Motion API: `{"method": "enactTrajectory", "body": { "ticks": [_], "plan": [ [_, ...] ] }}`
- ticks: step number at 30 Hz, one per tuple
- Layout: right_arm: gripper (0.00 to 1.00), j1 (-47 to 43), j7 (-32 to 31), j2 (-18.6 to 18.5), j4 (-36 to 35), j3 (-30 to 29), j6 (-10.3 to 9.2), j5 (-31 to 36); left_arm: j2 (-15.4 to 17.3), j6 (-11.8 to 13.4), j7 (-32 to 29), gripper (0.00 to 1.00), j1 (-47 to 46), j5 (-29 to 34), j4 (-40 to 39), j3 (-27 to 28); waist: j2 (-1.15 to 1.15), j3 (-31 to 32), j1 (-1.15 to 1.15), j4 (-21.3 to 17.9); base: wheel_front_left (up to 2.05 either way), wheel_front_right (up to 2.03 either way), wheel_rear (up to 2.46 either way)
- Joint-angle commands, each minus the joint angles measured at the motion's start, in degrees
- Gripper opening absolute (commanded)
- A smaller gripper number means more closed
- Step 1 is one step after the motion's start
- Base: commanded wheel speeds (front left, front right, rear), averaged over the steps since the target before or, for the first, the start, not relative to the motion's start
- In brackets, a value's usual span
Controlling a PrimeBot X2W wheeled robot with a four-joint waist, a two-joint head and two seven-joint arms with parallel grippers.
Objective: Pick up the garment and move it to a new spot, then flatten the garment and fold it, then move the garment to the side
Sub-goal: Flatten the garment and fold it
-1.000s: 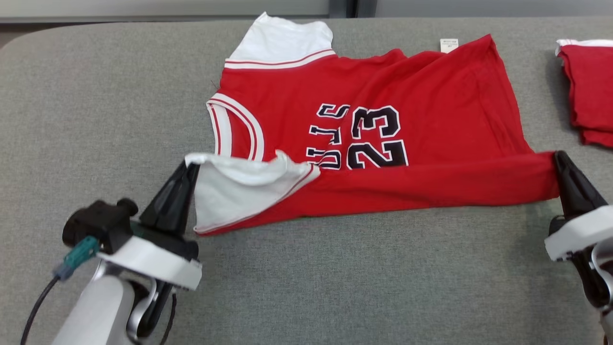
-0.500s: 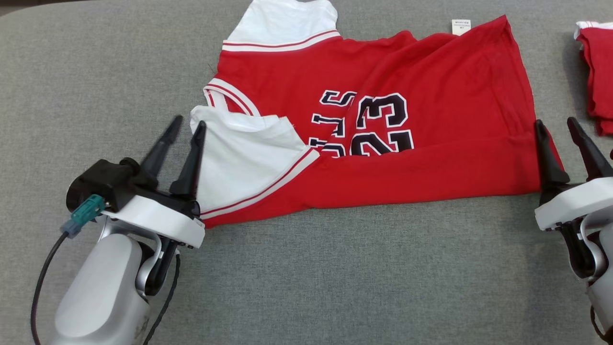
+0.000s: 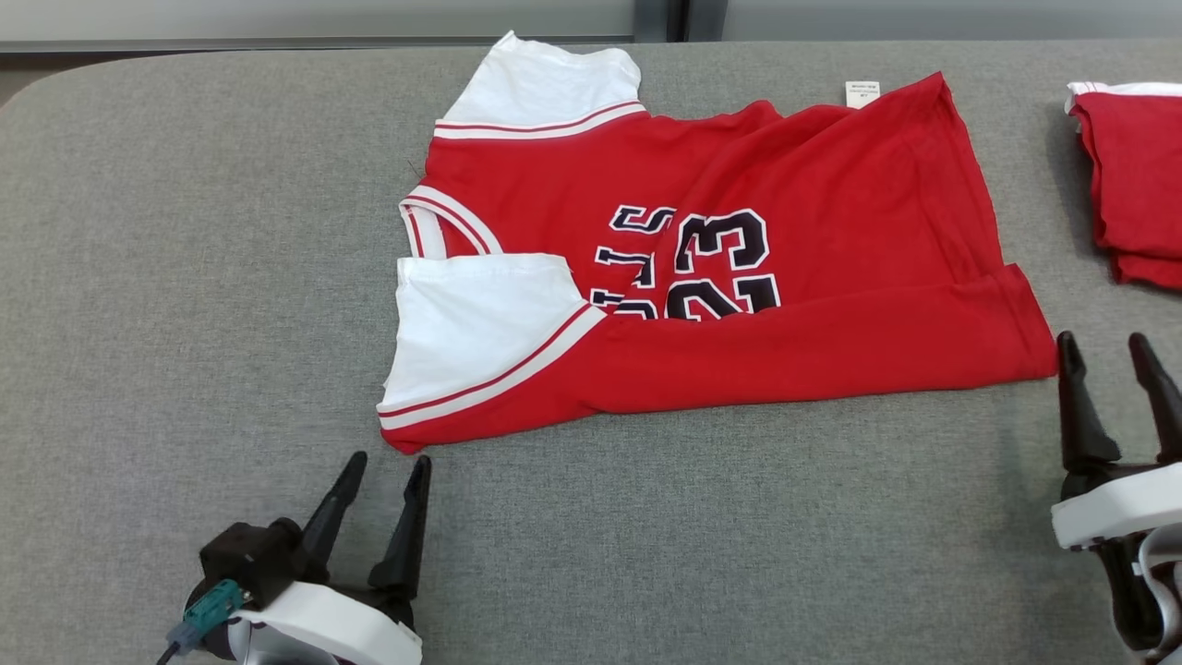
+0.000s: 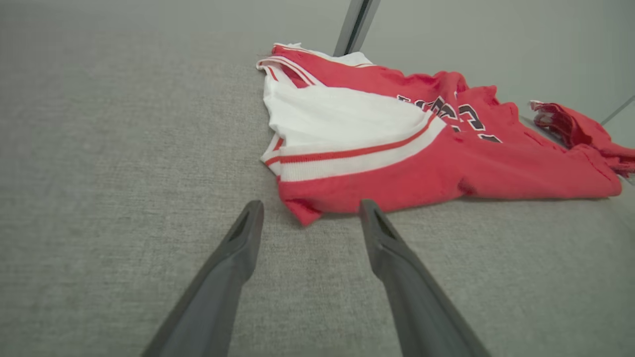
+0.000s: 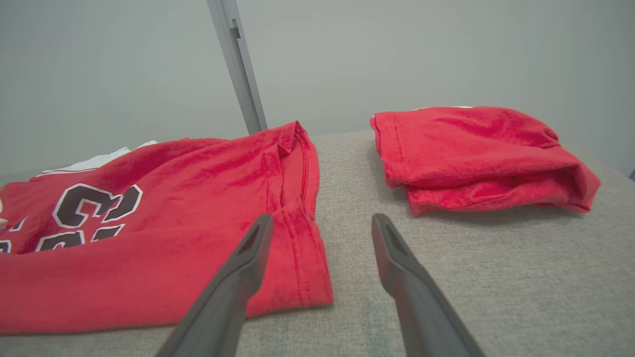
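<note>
The garment (image 3: 794,249) is a red jersey with white sleeves and a black "23". It lies on the grey table with its near long edge folded over onto the body, also seen in the left wrist view (image 4: 397,158) and the right wrist view (image 5: 188,208). My left gripper (image 3: 388,465) (image 4: 310,210) stands open, just short of the jersey's near left corner, holding nothing. My right gripper (image 3: 1103,342) (image 5: 320,223) is open too, beside the near right hem corner and apart from the cloth.
A second red garment (image 3: 1131,175) (image 5: 476,153), folded, lies at the far right of the table (image 3: 185,277). A wall with a grey upright post (image 5: 238,64) runs behind the table's far edge.
Both grippers have opened and let go of the jersey's near edge, then drawn back toward me. The folded edge and white sleeve now lie flat. The head camera shifted between frames.
</note>
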State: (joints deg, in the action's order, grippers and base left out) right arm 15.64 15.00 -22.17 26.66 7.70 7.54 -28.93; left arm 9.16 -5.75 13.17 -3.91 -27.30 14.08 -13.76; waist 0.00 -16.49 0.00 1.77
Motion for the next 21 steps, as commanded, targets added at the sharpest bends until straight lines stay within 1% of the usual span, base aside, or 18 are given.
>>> {"method": "enactTrajectory", "body": {
  "ticks": [1, 5, 9, 10, 11, 12, 13, 14, 21],
  "plan": [
    [1.0, -0.6, 0.2, 0.5, -0.3, 0.2, -0.11, 0.4, 0.2, -0.2, -1.2, 1.0, -0.3, -0.4, 0.7, -0.6, 0.0, 0.0, 0.0, -0.2, 0.0, 0.0, 0.0],
    [1.0, -0.3, 0.2, 0.8, 0.2, 1.0, -0.11, 0.0, 0.4, -0.2, -2.3, 1.0, -2.3, 0.0, 2.4, -1.2, 0.0, -0.3, 0.0, -0.4, 0.0, 0.0, 0.0],
    [1.0, 1.5, 0.2, 0.3, 2.0, 2.9, -0.11, -0.2, 1.0, 0.0, -3.2, 1.0, -4.9, 0.7, 5.3, -1.6, 0.0, -1.0, 0.0, -0.7, 0.0, 0.0, 0.0],
    [1.0, 1.9, 0.2, 0.3, 2.6, 3.3, -0.11, -0.4, 0.9, -0.1, -3.1, 0.81, -5.6, 0.6, 5.9, -1.6, 0.0, -1.1, 0.0, -0.8, 0.0, 0.0, 0.0],
    [1.0, 2.2, 0.2, 0.2, 3.1, 3.6, -0.12, -0.6, 1.2, -0.2, -3.2, 0.47, -6.2, 1.0, 6.5, -2.0, 0.0, -1.2, 0.0, -0.8, 0.0, 0.0, 0.0],
    [1.0, 2.6, 0.2, 0.1, 3.6, 3.9, -0.11, -0.8, 1.4, -0.3, -2.9, 0.3, -6.8, 1.0, 7.0, -2.2, 0.0, -1.4, 0.0, -0.8, 0.0, 0.0, 0.0],
    [1.0, 3.1, 0.2, 0.0, 4.0, 4.3, -0.12, -0.9, 1.4, -0.4, -2.7, 0.09, -7.2, 0.9, 7.7, -2.2, 0.0, -1.5, 0.0, -0.8, 0.0, 0.0, 0.0],
    [1.0, 3.6, 0.2, -0.1, 4.4, 4.7, -0.12, -1.1, 1.6, -0.5, -2.8, 0.0, -7.6, 0.8, 8.3, -2.5, 0.0, -1.5, 0.0, -0.8, 0.0, 0.0, 0.0],
    [1.0, 6.1, 0.2, 0.1, 9.0, 7.7, -0.11, -3.9, 2.2, -1.3, -1.1, 0.0, -9.4, 0.2, 11.0, -4.3, 0.0, -1.6, 0.0, -0.6, 0.0, 0.0, 0.0]
  ]
}}
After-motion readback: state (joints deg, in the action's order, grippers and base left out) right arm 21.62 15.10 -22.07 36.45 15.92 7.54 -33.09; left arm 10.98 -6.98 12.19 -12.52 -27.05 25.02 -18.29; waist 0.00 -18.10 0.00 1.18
